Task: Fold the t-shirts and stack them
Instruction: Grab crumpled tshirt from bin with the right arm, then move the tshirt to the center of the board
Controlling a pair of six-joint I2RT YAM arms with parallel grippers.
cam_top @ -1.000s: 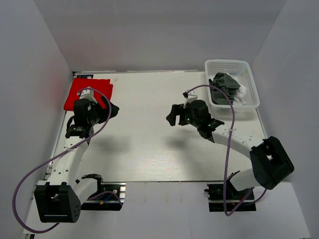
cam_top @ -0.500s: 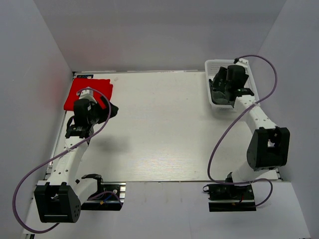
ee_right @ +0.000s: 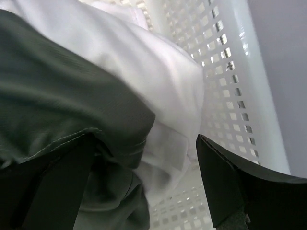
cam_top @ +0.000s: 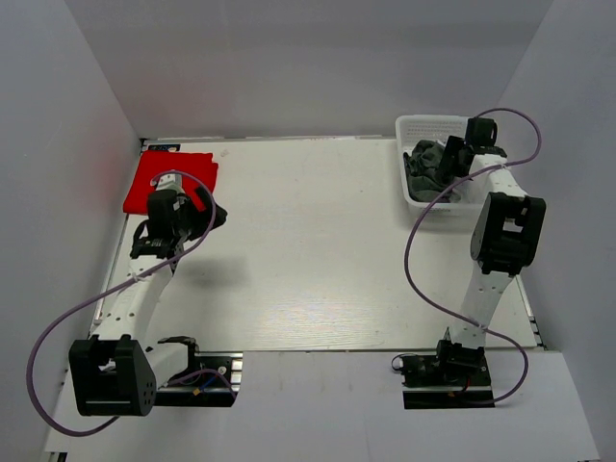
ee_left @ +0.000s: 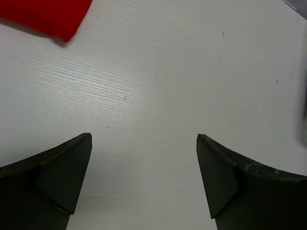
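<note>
**Right arm in the basket, left arm by the red shirt**

Far left corner: bright red cloth t-shirt [cam_top: 169, 177] lies flat on the white table [cam_top: 308, 260], folded into a rough rectangle. Just beyond it, on the table's far edge, a small dark label [cam_top: 165, 146]; the print is too small to read.

Left gripper [ee_left: 144, 139] hangs above bare table just on the near side of the red shirt. Both dark fingers stand wide apart with nothing between them. In the wrist view only one corner of the red shirt shows, top left, apart from the fingers.

Far right corner: white plastic lattice basket [cam_top: 428, 123] holds the other two shirts. The crumpled dark grey cloth t-shirt [cam_top: 422, 173] fills its left part. The white cloth t-shirt [ee_right: 163, 81] lies bunched beside it, against the lattice wall, partly under a grey fold.

Right gripper [cam_top: 454, 159] reaches down into the basket from its right side. In the wrist view its fingers are spread. The left finger [ee_right: 53, 187] is down among the grey cloth and the right one stands near the basket wall. Grey and white folds lie in the gap, not pinched.

No readable lettering shows on the shirts or the basket.
</note>
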